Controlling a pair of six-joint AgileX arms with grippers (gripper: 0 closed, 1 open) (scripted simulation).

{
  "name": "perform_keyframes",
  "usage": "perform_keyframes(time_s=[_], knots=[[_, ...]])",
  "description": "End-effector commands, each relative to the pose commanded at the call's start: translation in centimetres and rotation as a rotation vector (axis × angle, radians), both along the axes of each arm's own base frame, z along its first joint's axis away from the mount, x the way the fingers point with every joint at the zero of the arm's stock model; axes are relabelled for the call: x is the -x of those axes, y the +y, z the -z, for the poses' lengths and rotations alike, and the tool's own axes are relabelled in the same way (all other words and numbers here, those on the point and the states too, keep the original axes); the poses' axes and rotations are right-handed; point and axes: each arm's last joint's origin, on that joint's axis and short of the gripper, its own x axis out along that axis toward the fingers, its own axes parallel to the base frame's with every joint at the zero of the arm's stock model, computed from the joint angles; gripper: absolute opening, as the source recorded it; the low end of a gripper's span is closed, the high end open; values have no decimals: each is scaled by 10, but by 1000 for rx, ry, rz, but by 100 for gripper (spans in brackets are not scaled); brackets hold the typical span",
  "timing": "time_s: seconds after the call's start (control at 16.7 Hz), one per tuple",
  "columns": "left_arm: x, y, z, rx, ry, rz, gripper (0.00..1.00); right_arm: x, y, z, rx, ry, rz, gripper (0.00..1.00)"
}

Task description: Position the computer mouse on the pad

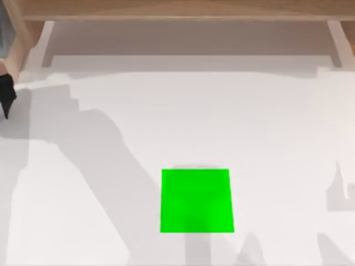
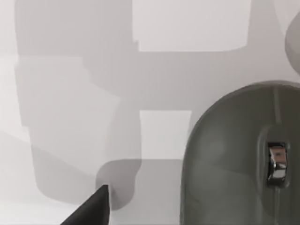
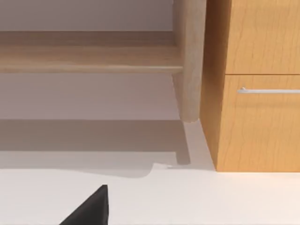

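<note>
A white table (image 1: 266, 127) is seen from above, with a flat bright green pad (image 1: 196, 200) lying on it toward the near edge, a little right of the middle. The pad is bare; nothing rests on it. Broad grey shadows cross the tabletop.

At the far left edge of the top view, a black tip of the left gripper (image 1: 6, 97) juts into the picture, well apart from the pad, which lies off to the gripper's right and nearer the front edge. Whether its fingers are wide or narrow cannot be told.

In the left wrist view, the computer mouse (image 2: 234, 164) looms large and close beneath the left arm's camera. It is a smooth dark grey oval with a small shiny scroll wheel (image 2: 276, 161) set in its back. One black fingertip (image 2: 91, 208) shows beside it, apart from the mouse and not touching it.

The right wrist view looks toward a wooden cabinet (image 3: 258, 93) with a metal drawer handle (image 3: 269, 90) and a pale wooden leg (image 3: 190, 61). One black fingertip (image 3: 89, 208) shows above the white surface.
</note>
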Motion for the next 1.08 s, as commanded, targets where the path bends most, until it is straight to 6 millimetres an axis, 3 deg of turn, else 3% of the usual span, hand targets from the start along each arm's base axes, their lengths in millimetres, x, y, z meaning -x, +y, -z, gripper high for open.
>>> perform_keyframes(time_s=[0.78,1.08], knots=[[0,0,0,0,0,0,2,0,0,0,0,0,0,100],[0,0,0,0,0,0,0,0,0,0,0,0,0,100]])
